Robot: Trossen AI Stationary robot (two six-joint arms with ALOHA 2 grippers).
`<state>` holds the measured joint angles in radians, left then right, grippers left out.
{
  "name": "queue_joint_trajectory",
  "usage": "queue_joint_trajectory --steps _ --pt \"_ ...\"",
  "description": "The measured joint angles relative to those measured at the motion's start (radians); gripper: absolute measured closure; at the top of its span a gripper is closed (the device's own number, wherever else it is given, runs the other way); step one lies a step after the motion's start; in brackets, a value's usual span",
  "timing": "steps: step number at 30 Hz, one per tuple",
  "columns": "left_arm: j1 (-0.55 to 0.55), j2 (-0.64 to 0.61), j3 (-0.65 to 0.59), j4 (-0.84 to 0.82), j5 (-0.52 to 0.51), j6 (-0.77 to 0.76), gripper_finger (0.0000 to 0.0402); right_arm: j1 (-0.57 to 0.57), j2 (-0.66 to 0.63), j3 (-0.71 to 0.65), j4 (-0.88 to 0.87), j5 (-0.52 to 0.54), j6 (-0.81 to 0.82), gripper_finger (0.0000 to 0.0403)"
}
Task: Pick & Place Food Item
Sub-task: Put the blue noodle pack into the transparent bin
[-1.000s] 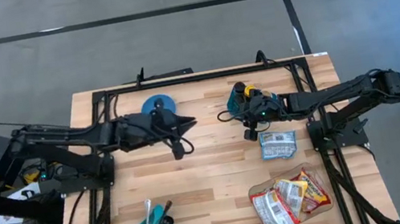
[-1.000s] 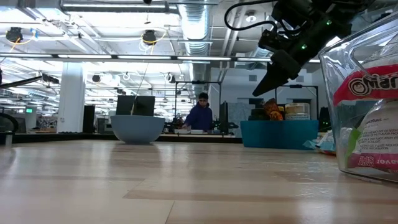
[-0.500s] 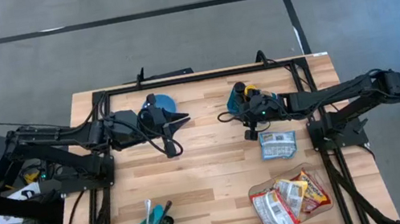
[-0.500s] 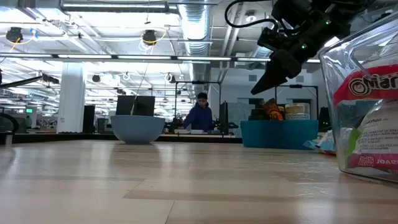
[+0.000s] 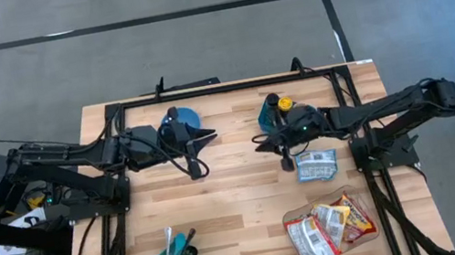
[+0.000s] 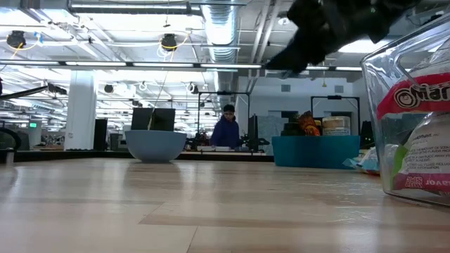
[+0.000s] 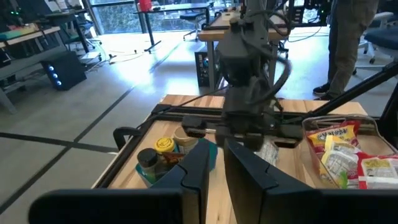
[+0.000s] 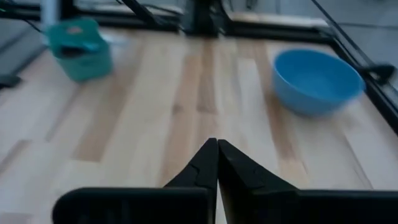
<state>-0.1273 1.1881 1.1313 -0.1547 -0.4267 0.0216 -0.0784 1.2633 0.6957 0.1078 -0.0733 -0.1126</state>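
High view looks straight down, far off, takes in the whole wooden table [image 5: 238, 190] and both arms. Low view sits at tabletop height, faces level across the boards into the room; clear container [image 6: 415, 119] looms very near at right. Left wrist view faces across toward the right arm and the teal bin [image 7: 208, 155]. Right wrist view faces back over the table. Blue bowl [image 8: 317, 81] shared with high and low views.

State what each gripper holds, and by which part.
Nothing. The right gripper is shut empty above the table; the left gripper shows nothing between its fingers.
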Motion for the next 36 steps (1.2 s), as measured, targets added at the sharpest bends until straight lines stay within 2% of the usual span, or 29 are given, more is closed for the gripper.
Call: queue_joint_trajectory --steps 5,9,20,28,34,36 --pt "0.019 -0.001 0.000 0.047 0.000 0.004 0.0357 -0.003 -0.004 0.045 0.007 -0.083 -0.009 0.0400" --pt "0.033 -0.007 0.000 0.053 0.000 0.019 0.0357 -0.006 -0.049 0.076 -0.004 -0.090 -0.047 0.0400" --pt "0.034 -0.039 0.000 0.009 0.001 0.023 0.0357 -0.016 -0.343 0.085 -0.174 -0.090 -0.055 0.0402" --pt "0.034 -0.041 0.001 0.013 0.001 0.024 0.0357 -0.039 -0.476 0.085 -0.425 -0.075 0.084 0.0402" --pt "0.034 -0.041 0.000 0.013 0.001 0.025 0.0357 -0.088 -0.527 0.085 -0.689 0.074 0.249 0.0402" --pt "0.034 -0.041 0.000 0.014 0.001 0.025 0.0357 -0.114 -0.526 0.085 -0.780 0.079 0.311 0.0402"
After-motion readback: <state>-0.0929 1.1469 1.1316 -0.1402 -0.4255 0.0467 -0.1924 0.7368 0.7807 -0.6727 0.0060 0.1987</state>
